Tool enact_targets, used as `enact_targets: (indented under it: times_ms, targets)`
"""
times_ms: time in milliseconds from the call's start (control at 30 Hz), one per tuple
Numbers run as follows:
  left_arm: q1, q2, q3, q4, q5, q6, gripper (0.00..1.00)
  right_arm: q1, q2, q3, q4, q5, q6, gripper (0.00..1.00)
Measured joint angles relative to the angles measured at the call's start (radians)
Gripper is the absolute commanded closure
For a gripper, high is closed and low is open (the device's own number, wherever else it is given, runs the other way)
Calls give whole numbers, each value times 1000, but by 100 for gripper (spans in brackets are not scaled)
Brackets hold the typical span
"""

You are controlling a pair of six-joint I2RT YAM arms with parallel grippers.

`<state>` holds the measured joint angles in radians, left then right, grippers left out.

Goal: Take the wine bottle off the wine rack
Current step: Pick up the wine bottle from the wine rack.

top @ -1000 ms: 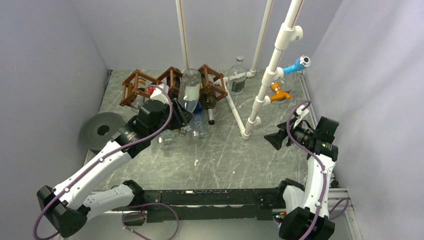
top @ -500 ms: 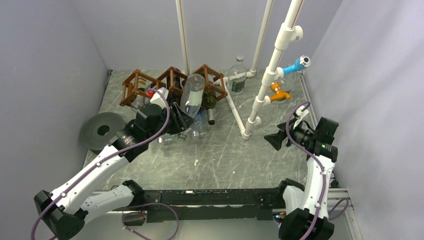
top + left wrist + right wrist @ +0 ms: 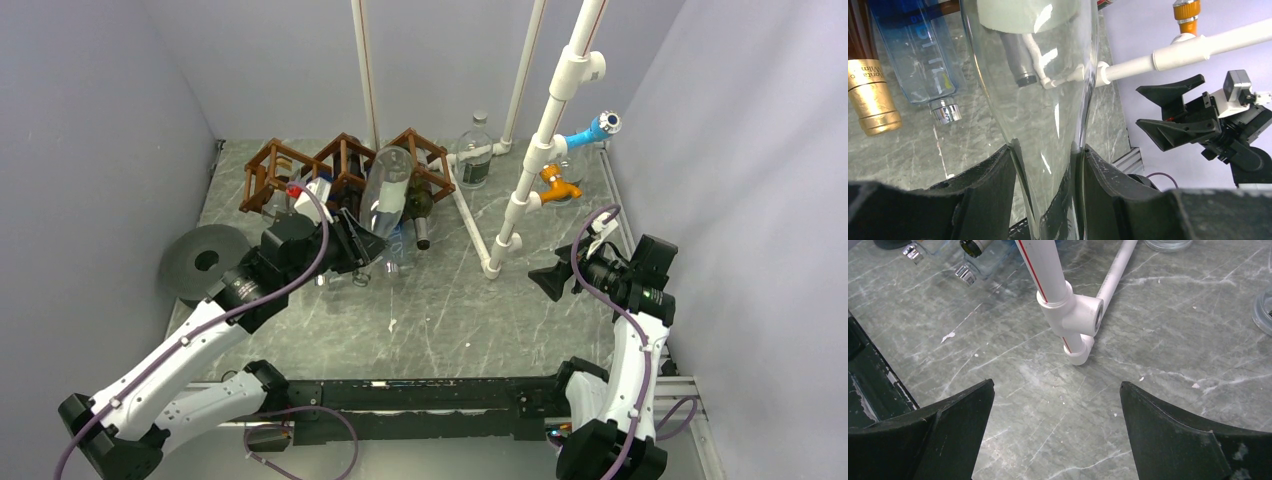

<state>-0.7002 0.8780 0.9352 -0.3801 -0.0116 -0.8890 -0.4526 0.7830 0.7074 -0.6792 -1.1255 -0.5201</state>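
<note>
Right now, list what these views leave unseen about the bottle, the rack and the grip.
Top external: where the left gripper meets the clear bottle is hidden by the gripper's own body.
Top external: whether the bottle's base is clear of the wine rack; the bottle itself covers that cell.
Left wrist: the bottle's mouth and base are cut off by the frame edges.

Lit brightly and evenly from overhead, with only faint, soft shadows on the grey marbled stone worktop [image 3: 440, 310]. Sharp in the overhead view. Streaked with white glare and warped reflections across the clear glass wine bottle [image 3: 1048, 100] in the left wrist view. Dark and blurred along the bottom edge there, on the black left fingers [image 3: 988, 187]. Soft too on the black right fingers [image 3: 1173, 435], crisp on the stone beyond.
</note>
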Motion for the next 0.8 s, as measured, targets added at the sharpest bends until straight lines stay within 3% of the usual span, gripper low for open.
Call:
enact_targets:
  times_ms: [800]
  targets:
    - [-90, -30, -16, -1, 72, -58, 100, 0, -59, 0, -11, -8, -16, 0]
